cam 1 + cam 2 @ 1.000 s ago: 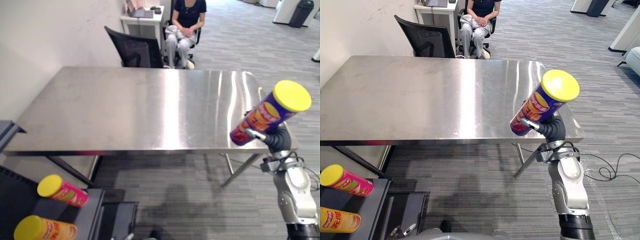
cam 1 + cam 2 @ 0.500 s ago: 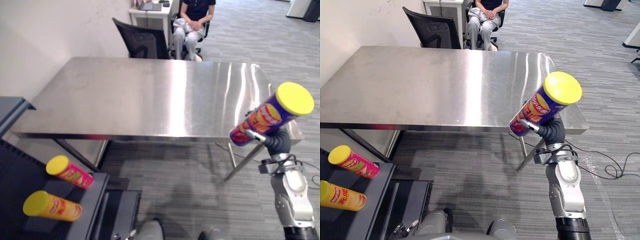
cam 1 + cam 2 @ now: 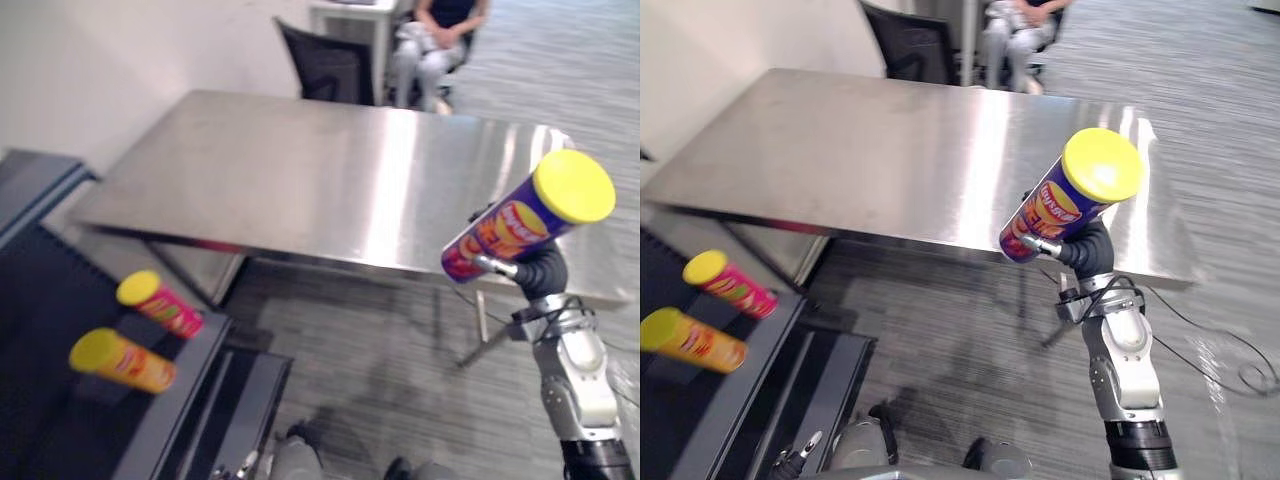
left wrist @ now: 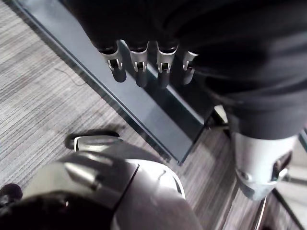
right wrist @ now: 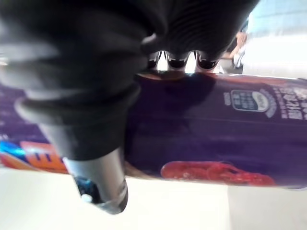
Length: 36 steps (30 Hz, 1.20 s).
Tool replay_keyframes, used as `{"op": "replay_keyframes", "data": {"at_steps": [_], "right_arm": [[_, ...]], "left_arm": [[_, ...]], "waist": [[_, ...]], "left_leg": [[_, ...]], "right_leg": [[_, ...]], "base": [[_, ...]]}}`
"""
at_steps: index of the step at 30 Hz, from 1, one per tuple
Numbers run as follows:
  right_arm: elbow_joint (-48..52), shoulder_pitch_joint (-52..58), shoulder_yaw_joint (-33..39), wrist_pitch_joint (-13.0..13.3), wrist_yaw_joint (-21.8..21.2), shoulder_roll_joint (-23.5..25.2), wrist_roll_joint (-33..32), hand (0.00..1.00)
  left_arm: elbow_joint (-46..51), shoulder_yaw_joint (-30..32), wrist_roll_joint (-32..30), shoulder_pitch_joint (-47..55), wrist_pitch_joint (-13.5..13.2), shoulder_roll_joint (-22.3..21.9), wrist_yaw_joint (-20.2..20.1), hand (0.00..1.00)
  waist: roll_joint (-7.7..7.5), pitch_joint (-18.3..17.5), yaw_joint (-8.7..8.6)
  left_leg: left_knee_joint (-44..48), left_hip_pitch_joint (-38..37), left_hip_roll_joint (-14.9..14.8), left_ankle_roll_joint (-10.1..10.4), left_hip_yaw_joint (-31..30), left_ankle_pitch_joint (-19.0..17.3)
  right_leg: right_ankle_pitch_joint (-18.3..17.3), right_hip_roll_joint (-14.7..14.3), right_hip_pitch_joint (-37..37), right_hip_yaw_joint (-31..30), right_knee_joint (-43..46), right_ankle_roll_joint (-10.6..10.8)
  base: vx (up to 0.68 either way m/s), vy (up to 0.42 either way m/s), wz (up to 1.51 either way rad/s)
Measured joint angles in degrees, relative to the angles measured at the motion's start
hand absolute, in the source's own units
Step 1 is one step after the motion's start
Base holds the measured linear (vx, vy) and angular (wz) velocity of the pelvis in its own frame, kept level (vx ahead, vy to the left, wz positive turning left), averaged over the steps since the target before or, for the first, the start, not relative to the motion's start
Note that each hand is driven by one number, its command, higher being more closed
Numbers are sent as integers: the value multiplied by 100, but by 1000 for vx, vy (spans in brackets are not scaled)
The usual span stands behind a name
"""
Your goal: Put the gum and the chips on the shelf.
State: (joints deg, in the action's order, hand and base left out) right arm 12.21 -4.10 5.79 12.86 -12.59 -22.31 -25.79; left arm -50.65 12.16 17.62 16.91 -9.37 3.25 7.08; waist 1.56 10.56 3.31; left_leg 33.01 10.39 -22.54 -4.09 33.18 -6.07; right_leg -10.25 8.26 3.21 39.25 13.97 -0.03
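The right hand (image 3: 1087, 252) has its fingers (image 5: 177, 60) curled round a purple chips can (image 3: 1068, 197), tilted, yellow lid uppermost, near the steel surface's (image 3: 300, 170) front edge. Well to the left of those fingers, a pink chips can (image 3: 160, 304) and an orange chips can (image 3: 122, 360) stand on the dark shelf (image 3: 40, 290). The left hand (image 4: 140, 67) hangs with relaxed fingers.

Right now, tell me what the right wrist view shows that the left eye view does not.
Right wrist view: the fingers curled over the side of the chips can, the thumb opposite, up close. Left eye view: its yellow lid, the steel table, two more cans standing on the dark shelf. Shared: the right hand gripping the chips can.
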Motion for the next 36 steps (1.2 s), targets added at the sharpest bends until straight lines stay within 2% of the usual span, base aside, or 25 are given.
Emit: {"op": "replay_keyframes", "data": {"at_steps": [1,2,3,4,5,6,7,8,9,10,11,12,13,16,17,19,22,23,25,26,27,28,29,31,36], "right_arm": [[10,-43,58,0,42,-90,-6,100],[-5,-92,67,-10,94,-154,-13,100],[-27,-95,68,-11,95,-167,-14,100],[-108,-233,62,-15,86,-171,-17,100],[-125,-255,61,-16,89,-164,-17,100],[-231,-324,73,-88,159,-116,-27,100],[-237,-319,118,-126,182,-144,-71,100],[-237,-314,125,-133,207,-144,-82,100],[-236,-294,121,-139,213,-145,-117,100],[-227,-283,140,-131,215,-142,-122,100],[-234,-271,174,-129,222,-120,-120,100],[-241,-191,189,-146,301,-66,-113,100],[-241,-113,236,-179,394,-52,-104,100],[-241,-3,336,-234,650,96,22,100],[-250,94,340,-241,787,170,130,100],[-279,202,340,-251,893,284,310,100],[-290,210,342,-246,1063,307,341,100],[-290,210,349,-246,1089,307,343,100],[-281,209,403,-245,1103,305,355,100],[-265,210,470,-245,1110,305,464,100],[-244,223,494,-247,1107,351,519,100],[-120,236,520,-214,1090,329,565,100],[-120,245,533,-182,1057,314,573,100],[-122,248,542,-180,993,315,574,100],[-128,165,487,-179,822,316,581,100]], "left_arm": [[36,-32,-3,50,-1,-72,2,0],[71,-116,-7,73,-15,-68,-11,0],[71,-89,-22,86,-5,-8,-12,0],[27,11,-28,120,-6,-33,-7,0],[22,29,-28,123,-6,-33,-7,0],[-156,130,-37,208,-3,-43,-10,0],[-220,132,-40,284,0,-71,-28,0],[-238,135,-43,327,-8,-73,-48,0],[-368,177,-44,369,-9,-57,-66,0],[-482,198,-47,384,-8,-61,-74,0],[-543,204,-61,366,-5,-62,-78,0],[-609,209,-95,373,-2,-73,-78,0],[-642,190,-110,360,-10,-106,-79,0],[-649,128,-280,345,-167,-65,-77,0],[-650,60,-315,336,-229,-4,-72,0],[-653,-106,-334,369,-262,64,-67,0],[-644,-300,-388,366,-308,108,-64,0],[-648,-321,-436,372,-309,132,-53,0],[-640,-358,-443,340,-329,172,-54,0],[-648,-393,-440,265,-333,195,-55,0],[-680,-395,-438,223,-339,208,-57,0],[-647,-380,-436,179,-389,264,-64,0],[-627,-343,-436,129,-391,230,-59,0],[-590,-337,-435,119,-432,196,-62,0],[-594,-311,-422,122,-432,154,-60,0]], "waist": [[139,-79,-7],[21,-126,-35],[-88,-230,-70],[-92,-328,-21],[-89,-324,-11],[-61,-325,80],[10,-370,58],[50,-421,42],[-100,-498,18],[-215,-584,-21],[-188,-584,-8],[-110,-594,-16],[-5,-614,-64],[69,-693,-192],[-40,-646,-208],[-157,-649,-190],[-215,-622,-154],[-198,-600,-152],[-149,-547,-152],[-151,-515,-170],[-291,-484,-175],[-206,-390,-187],[-237,-352,-256],[-171,-312,-321],[-159,-287,-253]], "left_leg": [[8,60,23,-59,349,175],[-506,59,391,-128,440,573],[-1109,1,760,-72,335,781],[-1238,-132,944,-66,493,575],[-1150,-148,918,-65,548,510],[-478,-474,598,12,905,194],[-585,-519,634,80,1035,285],[-722,-524,744,88,1098,385],[-1309,-551,1156,196,988,664],[-1772,-575,1478,135,907,706],[-1607,-586,1417,130,954,513],[-1602,-706,1284,270,1019,352],[-2105,-766,1421,408,856,348],[-3054,-792,1827,395,763,358],[-3325,-831,2019,283,660,434],[-3604,-879,2246,160,467,516],[-3876,-934,2541,32,266,462],[-3876,-921,2574,-46,261,390],[-3836,-908,2540,-22,357,274],[-3656,-845,2455,177,633,-65],[-3403,-867,2405,165,983,-237],[-2492,-707,1932,1,1496,-473],[-2302,-644,1936,-27,1390,-597],[-2316,-637,1938,-35,1332,-602],[-2333,-576,1947,-39,1334,-595]], "right_leg": [[-64,47,2,302,171,58],[-120,227,1,408,36,56],[-92,323,17,450,-258,70],[165,349,114,854,-573,195],[164,350,116,875,-571,195],[163,417,213,1136,-372,190],[160,524,254,1405,-218,189],[158,583,262,1487,-196,191],[158,754,281,1701,-284,196],[191,878,200,1947,-394,246],[198,894,189,2046,-348,258],[195,937,194,2201,-151,254],[184,1042,127,2378,179,235],[77,1407,-106,2677,899,135],[24,1628,-117,2770,1218,126],[18,1840,-116,2786,1499,113],[35,2174,-105,2704,1797,124],[130,2214,-107,2610,1816,112],[350,2178,-143,2444,1773,97],[519,2117,-201,2308,1614,107],[550,2228,-272,2248,1492,107],[383,2242,-326,2014,1699,173],[305,2287,-391,1807,1748,180],[274,2179,-452,1694,1771,130],[249,2092,-603,1684,1820,69]], "base": [[47,14,170],[15,22,181],[-32,44,168],[-18,29,94],[19,6,103],[22,5,99],[10,52,112],[-34,100,104],[-91,122,96],[-81,95,93],[-72,84,81],[-33,134,77],[-50,190,93],[-78,236,85],[-88,155,68],[-105,161,65],[-101,158,38],[-95,116,19],[-59,106,11],[-10,94,9],[86,24,11],[106,0,18],[95,4,20],[16,77,18],[-4,28,2]]}}
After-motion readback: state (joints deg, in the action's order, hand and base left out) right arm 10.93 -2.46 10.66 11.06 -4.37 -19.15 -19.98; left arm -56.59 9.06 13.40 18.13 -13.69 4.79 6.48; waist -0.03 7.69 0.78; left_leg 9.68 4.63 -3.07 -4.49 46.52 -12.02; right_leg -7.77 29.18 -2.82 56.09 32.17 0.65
